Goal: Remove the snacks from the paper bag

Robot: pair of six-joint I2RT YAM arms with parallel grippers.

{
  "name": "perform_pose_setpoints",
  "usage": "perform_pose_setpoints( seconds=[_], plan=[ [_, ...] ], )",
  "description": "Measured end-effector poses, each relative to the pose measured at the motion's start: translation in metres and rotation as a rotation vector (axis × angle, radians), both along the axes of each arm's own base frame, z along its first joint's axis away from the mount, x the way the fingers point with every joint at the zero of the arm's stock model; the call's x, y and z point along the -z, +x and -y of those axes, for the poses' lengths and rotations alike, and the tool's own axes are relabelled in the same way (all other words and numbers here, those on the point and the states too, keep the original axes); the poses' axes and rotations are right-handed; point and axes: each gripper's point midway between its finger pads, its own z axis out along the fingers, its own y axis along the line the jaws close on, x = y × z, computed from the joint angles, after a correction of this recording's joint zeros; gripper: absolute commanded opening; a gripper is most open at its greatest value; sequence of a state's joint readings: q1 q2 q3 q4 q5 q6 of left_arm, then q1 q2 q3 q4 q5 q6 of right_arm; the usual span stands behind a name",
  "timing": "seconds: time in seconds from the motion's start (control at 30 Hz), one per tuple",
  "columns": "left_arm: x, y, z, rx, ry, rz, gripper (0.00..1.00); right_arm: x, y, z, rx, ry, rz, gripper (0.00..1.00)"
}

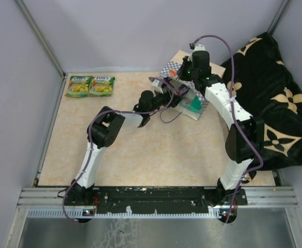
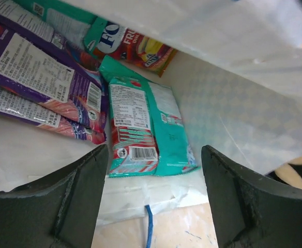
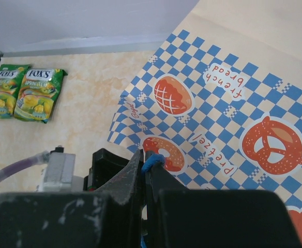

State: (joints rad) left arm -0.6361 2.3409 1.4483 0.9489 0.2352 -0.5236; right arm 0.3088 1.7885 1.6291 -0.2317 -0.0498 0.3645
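The paper bag (image 1: 190, 95) lies on its side at the table's back right, its checkered side (image 3: 228, 103) at the right of the right wrist view. My right gripper (image 3: 147, 159) is shut on the bag's blue cord handle (image 3: 152, 161), holding the mouth up. My left gripper (image 2: 153, 194) stands open at the bag's mouth, fingers on either side of a teal pouch (image 2: 146, 132) lying inside. Deeper in lie purple pouches (image 2: 34, 77) and an orange-red one (image 2: 135, 49). Two green-yellow pouches (image 1: 90, 86) lie side by side on the table at the back left.
A black cloth with tan flowers (image 1: 275, 103) is heaped at the right, against the bag. Grey walls close the table on three sides. A second blue cord (image 2: 149, 227) lies on the table under the bag's lower lip.
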Motion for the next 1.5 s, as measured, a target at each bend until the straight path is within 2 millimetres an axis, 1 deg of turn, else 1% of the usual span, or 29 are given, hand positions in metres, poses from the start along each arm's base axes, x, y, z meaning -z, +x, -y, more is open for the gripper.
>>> perform_pose_setpoints(
  seconds=[0.07,0.2,0.27,0.37,0.47,0.53,0.67,0.8,0.9,1.03,1.17,1.23,1.3,1.4,1.43,1.5],
  plan=[
    [0.007,0.004,0.003,-0.011,0.007,-0.011,0.77,-0.001,-0.002,0.000,0.000,0.000,0.001,0.00],
    [0.039,0.008,0.009,-0.026,0.060,-0.080,0.75,-0.001,-0.004,0.001,0.004,0.004,-0.002,0.00],
    [0.050,0.011,0.013,-0.035,0.091,-0.122,0.73,-0.001,-0.004,0.001,0.004,0.005,-0.003,0.00],
    [0.053,0.013,0.023,-0.030,0.095,-0.170,0.73,-0.001,-0.004,0.001,0.005,0.005,-0.002,0.00],
    [0.054,0.010,0.033,-0.023,0.080,-0.226,0.73,-0.003,-0.004,0.001,0.005,0.006,0.001,0.00],
    [0.058,0.010,0.034,-0.027,0.077,-0.255,0.72,-0.005,-0.005,0.002,0.005,0.008,0.005,0.00],
    [0.073,0.009,0.039,-0.032,0.083,-0.312,0.71,-0.007,-0.009,0.003,0.005,0.008,0.006,0.00],
    [0.073,0.009,0.044,-0.029,0.074,-0.328,0.71,-0.008,-0.010,0.003,0.005,0.009,0.008,0.00],
    [0.073,0.008,0.045,-0.028,0.072,-0.335,0.68,-0.009,-0.010,0.003,0.005,0.010,0.011,0.00],
    [0.075,0.008,0.048,-0.025,0.065,-0.348,0.56,-0.008,-0.012,0.003,0.005,0.014,0.007,0.00],
    [0.077,0.006,0.051,-0.015,0.050,-0.366,0.39,-0.006,-0.013,0.003,0.005,0.015,0.002,0.00],
    [0.077,0.003,0.053,-0.007,0.037,-0.374,0.27,-0.006,-0.013,0.003,0.004,0.016,0.002,0.00],
    [0.077,0.000,0.054,0.000,0.019,-0.382,0.18,-0.006,-0.013,0.003,0.005,0.018,0.001,0.00],
    [0.083,-0.008,0.053,0.013,-0.003,-0.399,0.05,-0.006,-0.013,0.003,0.007,0.022,-0.001,0.00],
    [0.086,-0.010,0.052,0.017,-0.010,-0.407,0.01,-0.005,-0.013,0.003,0.007,0.022,-0.001,0.00],
    [0.089,-0.014,0.051,0.021,-0.017,-0.415,0.00,-0.006,-0.013,0.003,0.007,0.022,0.000,0.00]
  ],
)
